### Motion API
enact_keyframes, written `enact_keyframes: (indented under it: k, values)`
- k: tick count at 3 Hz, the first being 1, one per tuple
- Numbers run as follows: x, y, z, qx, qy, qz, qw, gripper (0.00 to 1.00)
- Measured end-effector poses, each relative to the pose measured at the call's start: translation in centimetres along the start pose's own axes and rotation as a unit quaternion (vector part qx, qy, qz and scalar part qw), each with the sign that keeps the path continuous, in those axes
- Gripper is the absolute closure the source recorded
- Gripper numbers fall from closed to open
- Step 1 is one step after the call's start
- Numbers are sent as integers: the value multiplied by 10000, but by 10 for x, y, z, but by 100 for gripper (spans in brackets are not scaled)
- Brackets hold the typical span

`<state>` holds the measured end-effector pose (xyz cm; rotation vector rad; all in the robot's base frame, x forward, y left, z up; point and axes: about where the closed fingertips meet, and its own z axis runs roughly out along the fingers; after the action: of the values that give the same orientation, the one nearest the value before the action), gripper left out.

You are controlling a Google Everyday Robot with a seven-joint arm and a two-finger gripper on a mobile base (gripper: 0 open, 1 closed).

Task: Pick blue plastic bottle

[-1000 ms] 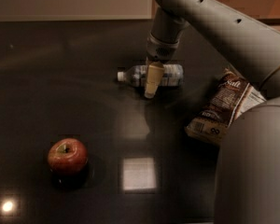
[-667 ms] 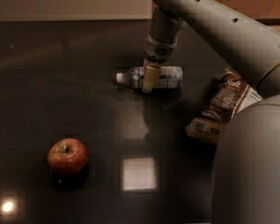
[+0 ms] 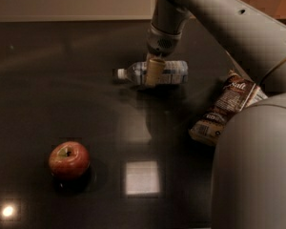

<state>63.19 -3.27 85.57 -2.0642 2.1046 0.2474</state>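
The blue plastic bottle (image 3: 174, 72) is a small clear bottle with a white cap and a pale blue-white label. It lies on its side at the back middle of the dark table (image 3: 62, 80), cap pointing left. My gripper (image 3: 155, 77) comes down from above and is shut across the bottle's middle. One beige finger (image 3: 153, 70) shows in front of the bottle; the other is hidden behind it. The bottle sits at or just above the table surface.
A red apple (image 3: 69, 160) stands at the front left. A brown snack bag (image 3: 227, 107) lies to the right of the bottle. My grey arm (image 3: 257, 166) fills the right side and top of the view. A bright light reflection (image 3: 141, 177) shows on the table.
The gripper has closed in around the bottle. The bottle has shifted slightly up and to the left in the view. The apple and snack bag have not moved.
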Motion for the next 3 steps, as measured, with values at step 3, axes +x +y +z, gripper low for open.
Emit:
enact_keyframes:
  k: [3]
  values:
    - [-55,5,-100,593,-582,-587,9948,100]
